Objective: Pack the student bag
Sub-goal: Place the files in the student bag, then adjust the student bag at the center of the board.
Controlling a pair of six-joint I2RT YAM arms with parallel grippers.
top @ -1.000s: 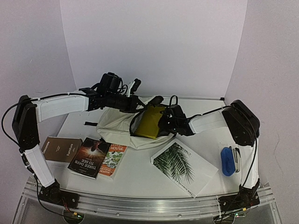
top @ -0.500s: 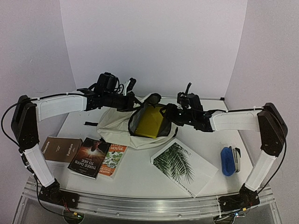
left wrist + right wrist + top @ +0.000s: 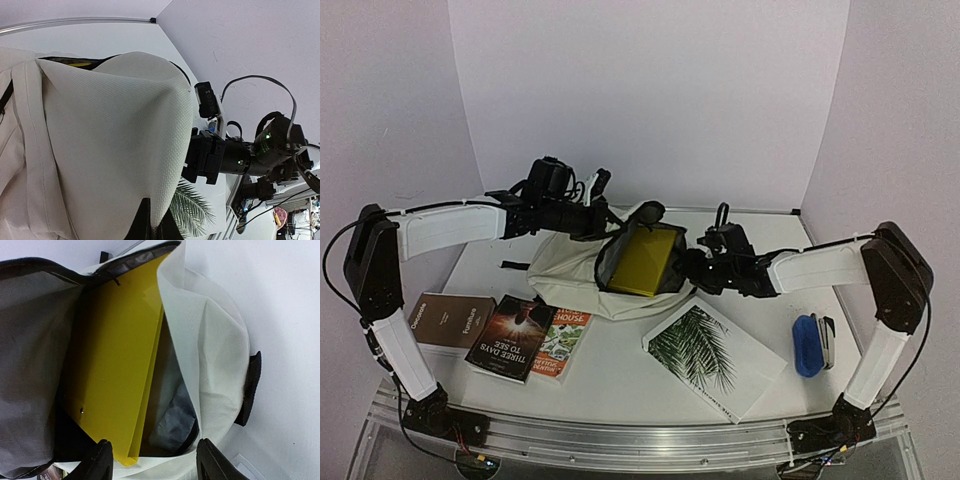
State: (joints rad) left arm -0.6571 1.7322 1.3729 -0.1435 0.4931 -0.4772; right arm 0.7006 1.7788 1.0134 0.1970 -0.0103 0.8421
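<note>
Student bag (image 3: 570, 272) slumps at the rear middle of the desk (image 3: 620, 375) — likely soft, light canvas, best gripped at its zipper rim, where the left gripper (image 3: 609, 228) pinches it; right gripper (image 3: 685, 262) gapes empty.

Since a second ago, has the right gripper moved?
Yes. The right gripper has pulled back rightward, out of the bag mouth, and now sits just beyond the palm book's far corner.
</note>
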